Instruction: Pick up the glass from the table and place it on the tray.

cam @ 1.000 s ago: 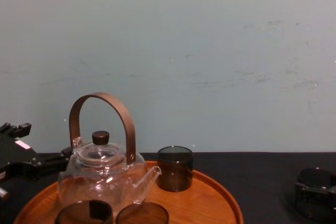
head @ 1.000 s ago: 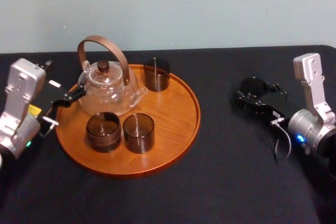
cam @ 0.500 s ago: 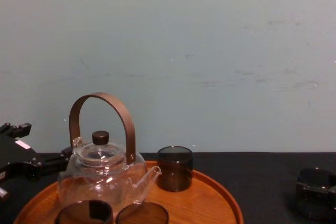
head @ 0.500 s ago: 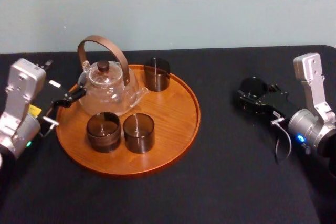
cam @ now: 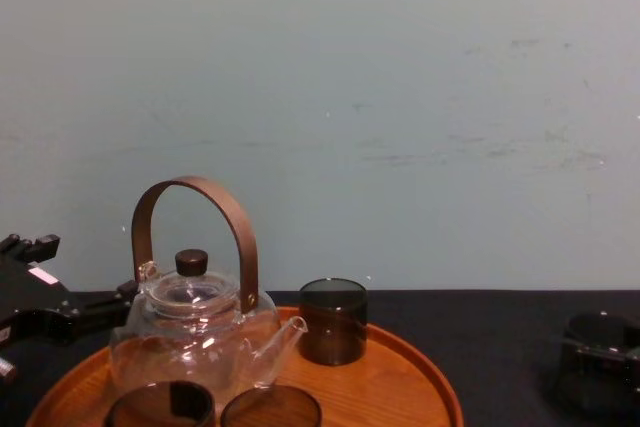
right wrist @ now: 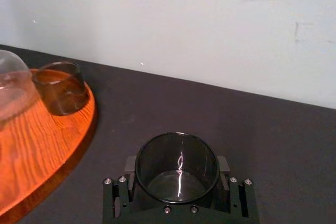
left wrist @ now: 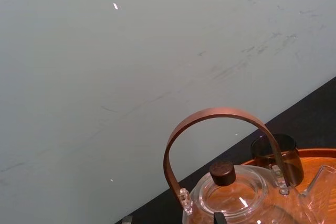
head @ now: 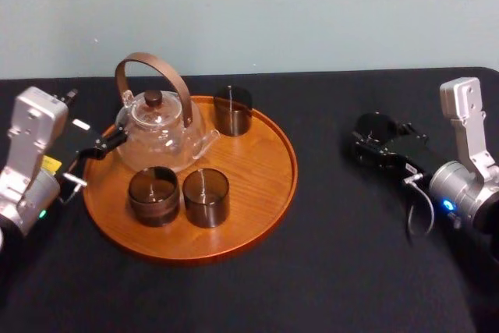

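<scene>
Compared with a second ago, the right gripper (head: 380, 139) sits a touch higher and its wrist housing has shifted slightly outward. The glass (right wrist: 177, 174) has come up with it, which the chest view shows as a small rise off the table (head: 335, 271). Nothing on the tray (head: 269, 216) has moved.

The fingers (right wrist: 224, 164) are closed in against the glass, one on each side of its wall, with the glass upright between them. It is a short, straight-sided cylinder of dark smoked glass with a thin rim. The tray lies well apart from the fingers, off to the robot's left.

The tray is round, orange-brown wood with visible grain and a low raised rim. It carries a clear glass teapot (head: 160, 134) with a brown arched handle and a dark knob on its lid. Three more smoked glasses stand on it, one behind the spout (head: 232, 109) and two side by side in front (head: 153, 195) (head: 206, 197).

The left gripper (head: 105, 143) rests by the tray's left edge, beside the teapot; it is fully open.

The table is flat matte black, and a pale grey-green scuffed wall (cam: 400, 97) stands behind it.
</scene>
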Available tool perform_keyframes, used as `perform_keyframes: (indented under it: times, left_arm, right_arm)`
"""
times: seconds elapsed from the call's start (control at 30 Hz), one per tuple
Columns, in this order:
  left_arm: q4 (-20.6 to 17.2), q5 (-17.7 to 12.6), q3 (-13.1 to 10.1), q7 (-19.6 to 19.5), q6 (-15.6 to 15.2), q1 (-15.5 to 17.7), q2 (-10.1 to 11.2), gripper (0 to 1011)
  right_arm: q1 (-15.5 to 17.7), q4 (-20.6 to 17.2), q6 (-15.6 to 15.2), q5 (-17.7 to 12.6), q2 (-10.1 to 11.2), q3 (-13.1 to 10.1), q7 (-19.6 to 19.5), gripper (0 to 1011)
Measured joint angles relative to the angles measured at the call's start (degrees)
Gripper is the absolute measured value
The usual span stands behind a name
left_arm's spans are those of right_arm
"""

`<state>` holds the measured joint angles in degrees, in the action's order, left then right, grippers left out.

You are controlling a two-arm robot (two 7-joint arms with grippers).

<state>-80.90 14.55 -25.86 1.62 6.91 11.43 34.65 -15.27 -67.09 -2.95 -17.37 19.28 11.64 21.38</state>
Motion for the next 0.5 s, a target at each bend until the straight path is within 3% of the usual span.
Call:
perform_keyframes:
  times: [0.33,0.5]
  left_arm:
    - [0.0,0.0,0.0,0.0,0.0,0.0,0.0,1001]
    - [0.0,0.0,0.0,0.0,0.0,0.0,0.0,1001]
  right_arm:
    - [1.4,-5.2,-0.6,-0.7,0.9,1.0,0.8,904]
    - [1.6,-7.7,-1.2,-0.7,1.0,2.6,1.3,904]
